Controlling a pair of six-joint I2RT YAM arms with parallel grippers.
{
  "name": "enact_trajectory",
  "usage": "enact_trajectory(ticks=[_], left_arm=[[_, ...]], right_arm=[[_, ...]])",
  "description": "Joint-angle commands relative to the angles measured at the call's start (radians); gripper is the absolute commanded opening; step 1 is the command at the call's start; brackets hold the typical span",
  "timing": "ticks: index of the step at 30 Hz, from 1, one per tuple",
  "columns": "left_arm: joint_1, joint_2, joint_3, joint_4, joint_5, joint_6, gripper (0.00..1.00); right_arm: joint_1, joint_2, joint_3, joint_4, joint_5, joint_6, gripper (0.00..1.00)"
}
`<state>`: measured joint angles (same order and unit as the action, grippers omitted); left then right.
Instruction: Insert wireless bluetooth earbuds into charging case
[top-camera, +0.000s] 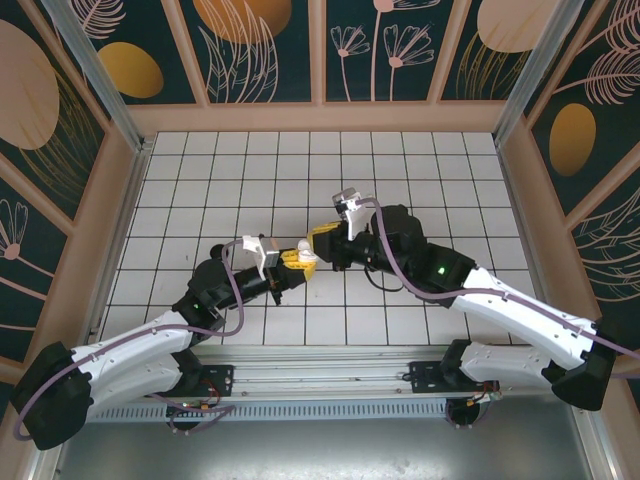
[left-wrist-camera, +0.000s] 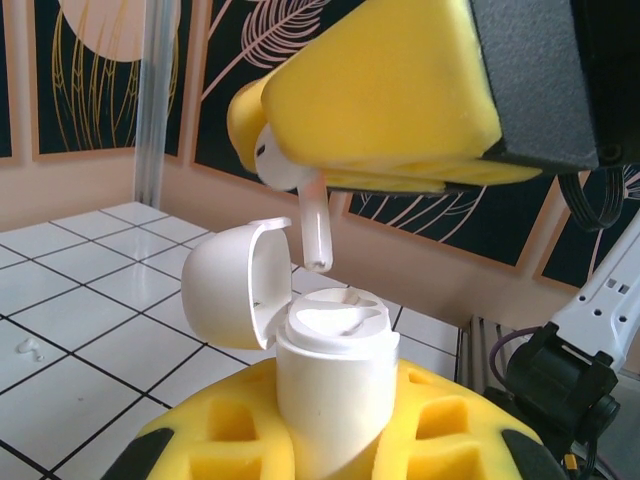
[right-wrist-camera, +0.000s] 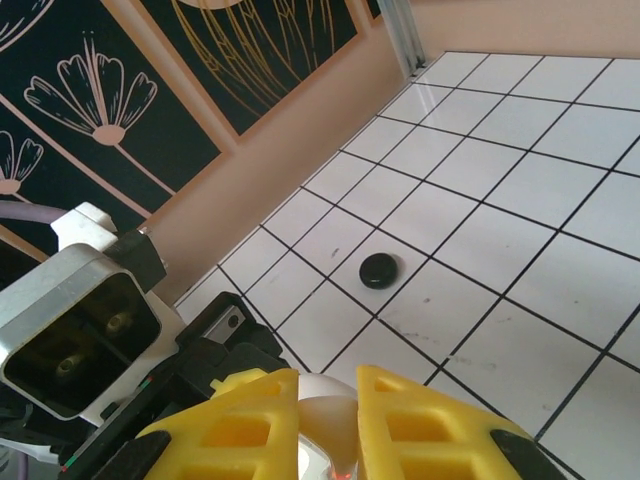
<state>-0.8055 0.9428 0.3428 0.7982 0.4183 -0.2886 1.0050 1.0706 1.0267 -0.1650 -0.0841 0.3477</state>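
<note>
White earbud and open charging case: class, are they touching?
Apart. Left wrist view: the white earbud hangs stem-down above the charging case, a clear gap below its tip.

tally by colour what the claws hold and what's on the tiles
white: 2 (open white plastic charging case, white stemmed earbud)
black: 1 (small round glossy black object on tile)
total: 3
pale speck on a tile unclear, uncounted

We see bright, even light from above; faint, soft shadows under arms on white desk (top-camera: 200, 180). We note pale sheen on far tiles; right end effector (right-wrist-camera: 325, 430) soft-focused close to lens; wrist-view backgrounds slightly blurred.
</note>
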Motion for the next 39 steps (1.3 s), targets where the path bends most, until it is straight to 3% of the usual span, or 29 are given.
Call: enact_trajectory(ticks=[1, 13, 29, 39], left_arm=[[-0.005, -0.007, 0.028, 0.061, -0.001, 0.014, 0.0], [-0.004, -0.024, 0.023, 0.055, -0.023, 0.009, 0.0], [-0.005, -0.033, 0.018, 0.049, -0.042, 0.012, 0.0], [-0.005, -0.044, -0.003, 0.063, -0.033, 0.016, 0.0]], right_arm=[[0.017, 0.001, -0.022, 0.073, -0.022, 0.035, 0.16], [0.044, 0.016, -0.023, 0.057, -0.01, 0.035, 0.16], [0.129, 0.036, 0.038, -0.133, 0.191, -0.067, 0.16], [0.13, 0.052, 0.104, -0.215, 0.196, -0.148, 0.16]])
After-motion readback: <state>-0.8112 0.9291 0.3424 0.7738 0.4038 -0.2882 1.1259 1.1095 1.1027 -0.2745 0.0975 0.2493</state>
